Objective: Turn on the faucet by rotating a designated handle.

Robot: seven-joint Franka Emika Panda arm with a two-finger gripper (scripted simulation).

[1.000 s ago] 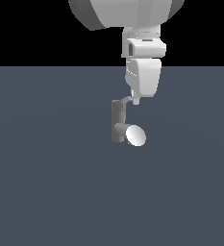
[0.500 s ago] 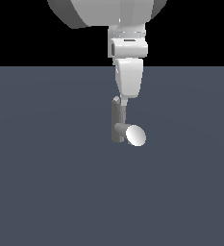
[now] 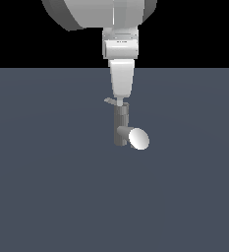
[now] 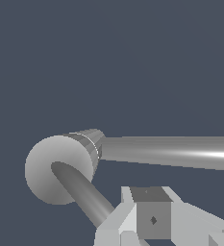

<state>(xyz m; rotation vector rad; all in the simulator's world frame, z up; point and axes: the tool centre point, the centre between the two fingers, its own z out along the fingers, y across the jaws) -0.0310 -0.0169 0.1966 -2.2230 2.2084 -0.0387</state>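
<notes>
My fingers (image 3: 120, 102), spread unreadable, sat at the handle (image 3: 109, 101) atop the faucet (image 3: 121, 129); next I'd judge a sideways push.

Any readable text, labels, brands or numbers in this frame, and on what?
None. The faucet, its handle, the gripper and the floor are plain rendered surfaces in both views. The only mark is a small dark diamond on the gripper body in the wrist view, not a character.

A plain dark grey-blue floor (image 3: 47, 197) under black backdrop (image 3: 17, 34).
</notes>
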